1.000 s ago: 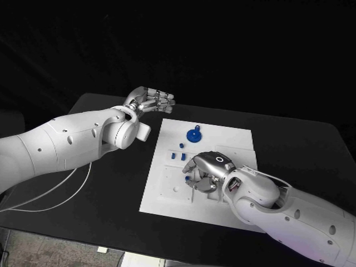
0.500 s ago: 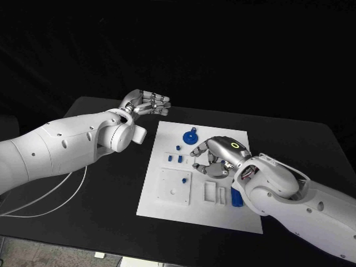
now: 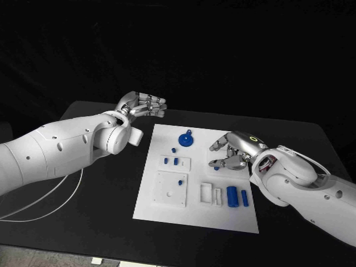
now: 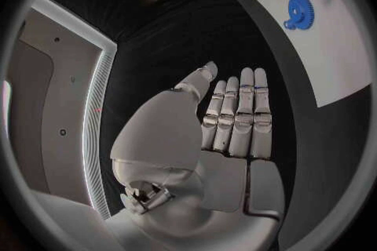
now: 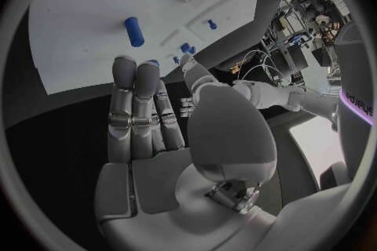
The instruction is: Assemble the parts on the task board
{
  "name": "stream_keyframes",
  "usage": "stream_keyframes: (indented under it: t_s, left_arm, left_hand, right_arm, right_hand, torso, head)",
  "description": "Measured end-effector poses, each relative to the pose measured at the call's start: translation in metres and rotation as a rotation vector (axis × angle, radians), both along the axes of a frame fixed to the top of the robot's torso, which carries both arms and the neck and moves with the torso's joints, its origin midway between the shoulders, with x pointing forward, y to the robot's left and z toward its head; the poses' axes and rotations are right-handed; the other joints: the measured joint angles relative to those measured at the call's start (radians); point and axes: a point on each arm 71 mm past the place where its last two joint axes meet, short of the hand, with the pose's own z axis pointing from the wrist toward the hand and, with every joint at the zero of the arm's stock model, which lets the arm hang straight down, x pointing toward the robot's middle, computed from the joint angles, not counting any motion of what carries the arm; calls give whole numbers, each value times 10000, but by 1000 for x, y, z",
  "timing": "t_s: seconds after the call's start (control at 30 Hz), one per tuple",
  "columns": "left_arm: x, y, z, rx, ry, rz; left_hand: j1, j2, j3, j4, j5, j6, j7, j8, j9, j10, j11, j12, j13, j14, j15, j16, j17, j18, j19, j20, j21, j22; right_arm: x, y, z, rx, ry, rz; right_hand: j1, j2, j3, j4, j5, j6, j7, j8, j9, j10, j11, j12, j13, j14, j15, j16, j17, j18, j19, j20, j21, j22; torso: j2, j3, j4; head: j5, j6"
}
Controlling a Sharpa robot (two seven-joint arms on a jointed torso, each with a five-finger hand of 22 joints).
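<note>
The right silver hand (image 3: 230, 151) hovers open over the white task board's (image 3: 226, 217) right edge; the left silver hand (image 3: 143, 104), open, hangs beyond its far-left corner.

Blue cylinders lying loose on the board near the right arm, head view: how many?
2. Larger cylinder and smaller cylinder lie side by side on the task board, beside the white slotted block. The right hand may hide others.

Matt white task board (image 3: 196, 216), seemingly plastic blue parts (image 3: 232, 194), matt black table (image 3: 306, 144).
</note>
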Motion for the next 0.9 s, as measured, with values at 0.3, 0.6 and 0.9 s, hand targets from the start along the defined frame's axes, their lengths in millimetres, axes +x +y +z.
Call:
stream_keyframes:
  t_s: [0.3, 0.6, 0.9]
  left_arm:
    - [0, -1, 0, -1, 4, -19]
    - [1, -2, 0, -9, 11, -57]
    - [1, -5, -1, -27, 23, -132]
  left_hand:
    - [0, 0, 0, 0, 0, 0, 0, 0, 0, 0, 0, 0, 0, 0, 0, 0, 0, -1, 0, 0, 0, 0]
    - [0, 0, 0, 0, 0, 0, 0, 0, 0, 0, 0, 0, 0, 0, 0, 0, 0, -1, 0, 0, 0, -43]
    - [0, 0, 0, 0, 0, 0, 0, 0, 0, 0, 0, 0, 0, 0, 0, 0, 0, -1, -1, -1, 0, -55]
  right_arm:
    - [4, 1, -7, -168, 442, -54]
    - [5, 3, -18, -587, 690, -129]
    - [4, 7, -25, -1005, 689, -168]
  right_hand:
    - [463, -110, -205, 623, 0, -113, -29, 0, 1, -94, 21, 0, -1, -12, 11, 0, 8, 82, -1, 35, -88, -214]
    - [569, -6, 65, 465, 0, -112, -29, 0, 2, -93, 20, 0, -1, -13, 10, -1, 8, 102, 0, 35, -88, -284]
    - [463, 58, 1982, -313, 0, -39, 7, 0, 2, 281, -98, -19, -10, -14, 8, -1, 23, 134, -3, -11, 66, -269]
  torso:
    - [-12, 11, -12]
    - [-5, -8, 11]
    - [1, -12, -1]
  head:
    - [-57, 30]
    - [-105, 14]
    - [-87, -29]
